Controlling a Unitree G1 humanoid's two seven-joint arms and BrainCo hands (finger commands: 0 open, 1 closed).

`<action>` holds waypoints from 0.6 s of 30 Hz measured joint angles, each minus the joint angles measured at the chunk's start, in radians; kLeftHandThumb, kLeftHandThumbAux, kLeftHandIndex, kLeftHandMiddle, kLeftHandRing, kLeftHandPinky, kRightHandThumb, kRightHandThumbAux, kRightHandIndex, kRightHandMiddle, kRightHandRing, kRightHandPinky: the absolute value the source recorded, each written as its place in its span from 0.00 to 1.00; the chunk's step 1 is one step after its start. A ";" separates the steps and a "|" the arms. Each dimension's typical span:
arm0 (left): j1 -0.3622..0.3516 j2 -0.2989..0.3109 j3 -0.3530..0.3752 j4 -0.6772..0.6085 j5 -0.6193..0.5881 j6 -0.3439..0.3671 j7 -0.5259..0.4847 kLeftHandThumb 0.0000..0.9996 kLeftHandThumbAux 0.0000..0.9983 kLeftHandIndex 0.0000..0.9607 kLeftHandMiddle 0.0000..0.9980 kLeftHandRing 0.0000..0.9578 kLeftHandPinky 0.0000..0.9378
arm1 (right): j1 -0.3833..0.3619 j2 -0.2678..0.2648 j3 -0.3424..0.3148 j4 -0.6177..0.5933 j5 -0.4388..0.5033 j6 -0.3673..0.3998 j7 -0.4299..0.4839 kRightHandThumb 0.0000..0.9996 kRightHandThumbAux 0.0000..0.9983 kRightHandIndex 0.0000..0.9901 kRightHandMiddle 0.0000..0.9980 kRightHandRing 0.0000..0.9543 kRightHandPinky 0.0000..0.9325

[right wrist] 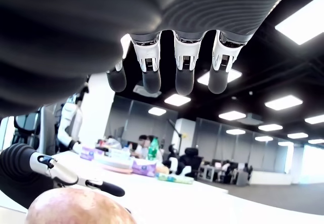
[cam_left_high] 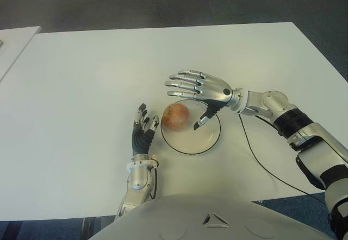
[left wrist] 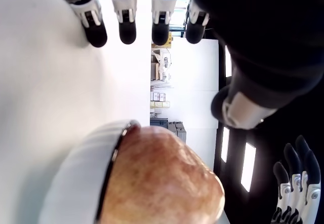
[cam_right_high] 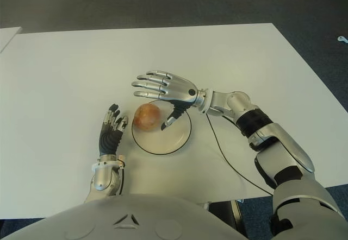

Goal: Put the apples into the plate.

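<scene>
reddish apple (cam_left_high: pixel 175 116) sits in white plate (cam_left_high: pixel 206 141)

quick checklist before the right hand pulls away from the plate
1. Apple in the plate: ok, it sits at the plate's left edge, inside the rim.
2. Right hand released: ok, fingers spread above the apple, holding nothing.
3. Right thumb clear of the apple: cannot tell, its tip points down into the plate just right of the fruit.
4. Left hand out of the way: ok, open above the table just left of the plate.
5. Cable clear of the plate: ok, it trails right of it.
6. More apples left to move: none visible on the table.
</scene>
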State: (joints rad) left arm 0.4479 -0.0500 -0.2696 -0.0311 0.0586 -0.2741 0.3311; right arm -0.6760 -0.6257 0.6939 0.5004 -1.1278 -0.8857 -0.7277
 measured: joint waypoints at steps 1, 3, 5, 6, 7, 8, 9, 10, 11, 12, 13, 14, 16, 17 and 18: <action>0.000 0.000 -0.001 0.000 0.000 0.000 0.000 0.00 0.63 0.02 0.00 0.00 0.00 | 0.000 0.004 -0.007 0.018 0.035 -0.011 0.023 0.07 0.30 0.00 0.00 0.00 0.00; 0.002 0.000 -0.003 0.000 0.000 -0.002 0.000 0.00 0.64 0.03 0.00 0.00 0.00 | 0.001 0.020 -0.026 0.069 0.118 -0.027 0.080 0.07 0.30 0.00 0.00 0.00 0.00; 0.004 0.000 -0.003 -0.001 -0.001 -0.003 0.000 0.00 0.64 0.03 0.00 0.00 0.00 | 0.005 0.038 -0.048 0.120 0.201 -0.030 0.144 0.07 0.30 0.00 0.00 0.00 0.00; 0.004 0.001 -0.003 -0.001 0.000 -0.003 0.000 0.00 0.65 0.03 0.00 0.00 0.00 | 0.008 0.046 -0.058 0.139 0.242 -0.029 0.177 0.07 0.30 0.00 0.00 0.00 0.00; 0.004 0.001 -0.003 -0.001 0.000 -0.004 0.000 0.00 0.65 0.03 0.00 0.00 0.00 | 0.012 0.054 -0.069 0.153 0.281 -0.026 0.207 0.07 0.30 0.00 0.00 0.00 0.00; 0.004 0.001 -0.003 -0.001 0.000 -0.005 0.000 0.00 0.65 0.03 0.00 0.00 0.00 | 0.019 0.063 -0.083 0.163 0.321 -0.023 0.240 0.08 0.30 0.00 0.00 0.00 0.00; 0.004 0.001 -0.003 -0.001 0.000 -0.005 0.000 0.00 0.65 0.03 0.00 0.00 0.00 | 0.025 0.069 -0.092 0.167 0.359 -0.019 0.266 0.08 0.29 0.00 0.00 0.00 0.00; 0.004 0.001 -0.003 -0.001 0.000 -0.006 0.000 0.00 0.65 0.04 0.00 0.00 0.00 | 0.034 0.080 -0.105 0.168 0.404 -0.014 0.300 0.08 0.29 0.00 0.00 0.00 0.00; 0.004 0.001 -0.003 -0.001 0.000 -0.006 0.000 0.00 0.65 0.04 0.00 0.00 0.00 | 0.041 0.087 -0.115 0.168 0.437 -0.010 0.322 0.08 0.29 0.00 0.00 0.00 0.00; 0.004 0.001 -0.003 -0.001 0.000 -0.007 0.000 0.00 0.64 0.04 0.00 0.00 0.00 | 0.050 0.099 -0.128 0.168 0.479 -0.004 0.352 0.09 0.28 0.00 0.00 0.00 0.00; 0.004 0.002 -0.003 -0.001 0.000 -0.008 0.000 0.00 0.64 0.04 0.00 0.00 0.00 | 0.057 0.110 -0.137 0.169 0.519 0.000 0.378 0.09 0.28 0.00 0.00 0.00 0.00; 0.004 0.002 -0.003 -0.001 0.001 -0.010 0.000 0.00 0.63 0.04 0.00 0.00 0.00 | 0.065 0.122 -0.149 0.169 0.557 0.005 0.404 0.10 0.28 0.00 0.00 0.00 0.00; 0.004 0.002 -0.003 -0.001 0.001 -0.015 0.000 0.00 0.62 0.05 0.00 0.00 0.00 | 0.080 0.147 -0.170 0.169 0.628 0.017 0.449 0.10 0.28 0.00 0.00 0.00 0.00; 0.004 0.002 -0.003 -0.001 0.002 -0.018 0.000 0.00 0.61 0.05 0.00 0.00 0.00 | 0.088 0.163 -0.184 0.170 0.670 0.026 0.476 0.10 0.28 0.00 0.00 0.00 0.00; 0.004 0.002 -0.003 -0.001 0.003 -0.019 0.001 0.00 0.60 0.05 0.00 0.00 0.00 | 0.095 0.177 -0.197 0.171 0.702 0.033 0.497 0.10 0.28 0.00 0.00 0.00 0.00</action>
State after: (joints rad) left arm 0.4523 -0.0483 -0.2728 -0.0320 0.0615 -0.2928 0.3318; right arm -0.5814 -0.4486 0.4968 0.6711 -0.4255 -0.8526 -0.2306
